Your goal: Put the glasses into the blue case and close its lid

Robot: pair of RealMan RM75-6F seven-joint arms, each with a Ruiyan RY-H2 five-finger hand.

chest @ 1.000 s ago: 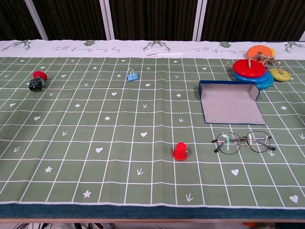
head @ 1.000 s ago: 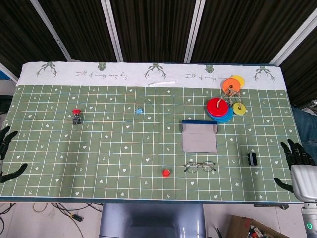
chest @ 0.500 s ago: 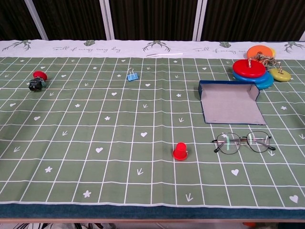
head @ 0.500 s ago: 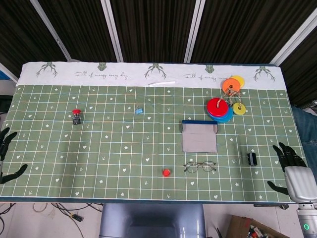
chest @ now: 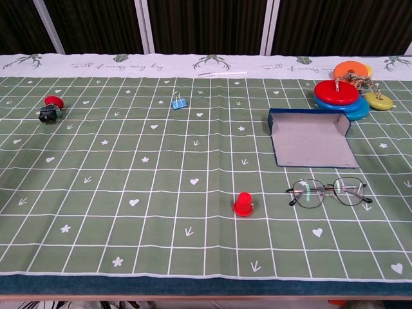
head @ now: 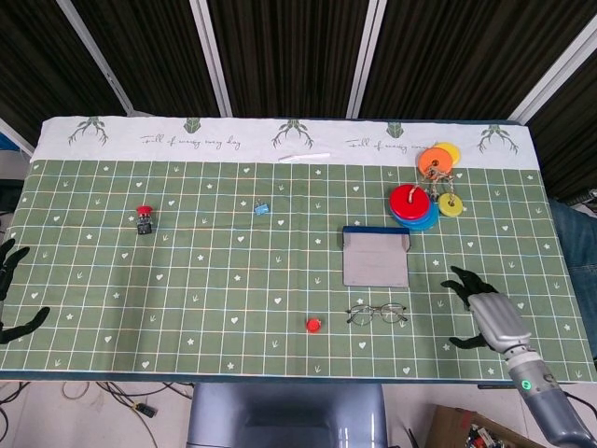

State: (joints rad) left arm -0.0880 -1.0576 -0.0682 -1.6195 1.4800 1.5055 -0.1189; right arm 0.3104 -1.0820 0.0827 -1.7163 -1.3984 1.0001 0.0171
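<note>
The wire-rimmed glasses (head: pixel 377 313) (chest: pixel 328 191) lie flat on the green cloth near the front edge, lenses up. Just behind them sits the blue case (head: pixel 375 257) (chest: pixel 311 136), open, its grey inside showing. My right hand (head: pixel 487 313) hovers over the cloth to the right of the glasses, fingers spread and holding nothing, about a hand's width from the frames. At the table's far left edge my left hand (head: pixel 11 289) is spread too, empty and far from both. Neither hand appears in the chest view.
A red cap (head: pixel 313 325) (chest: pixel 243 204) stands left of the glasses. Coloured discs on string (head: pixel 417 203) (chest: pixel 344 95) are stacked behind the case. A blue binder clip (head: pixel 261 209), a red-topped button (head: pixel 144 219) and a white stick (head: pixel 304 157) lie further off.
My right hand has moved left from the table's right edge in over the cloth toward the glasses, now covering the small black object. The left hand has barely moved.
</note>
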